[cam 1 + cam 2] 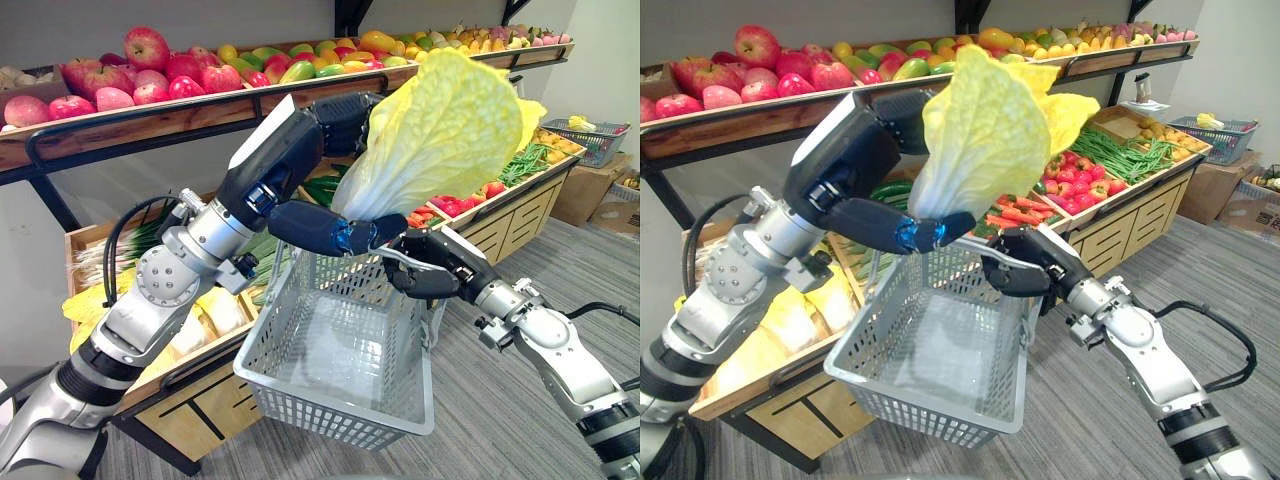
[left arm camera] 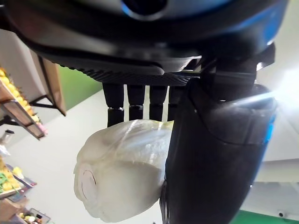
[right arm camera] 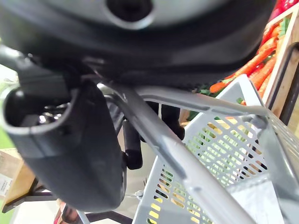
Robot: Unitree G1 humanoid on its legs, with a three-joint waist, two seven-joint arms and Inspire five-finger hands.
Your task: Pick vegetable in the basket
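A pale yellow-green cabbage [image 1: 440, 135] hangs leaf-end up just above the open grey basket [image 1: 330, 412]. Its white base is clamped between the thumb and curled fingers of the left hand [image 1: 300, 140]. The right hand [image 1: 432, 268] is curled round the basket's wire handle [image 3: 173, 149], beside wooden produce shelves [image 1: 150, 120].

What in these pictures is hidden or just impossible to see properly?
- Left wrist view: the cabbage has its leafy top behind the left hand.
- Eye views: part of the lower shelf lies behind the cabbage and left hand.
- Right wrist view: much of the basket is blocked by the right hand.
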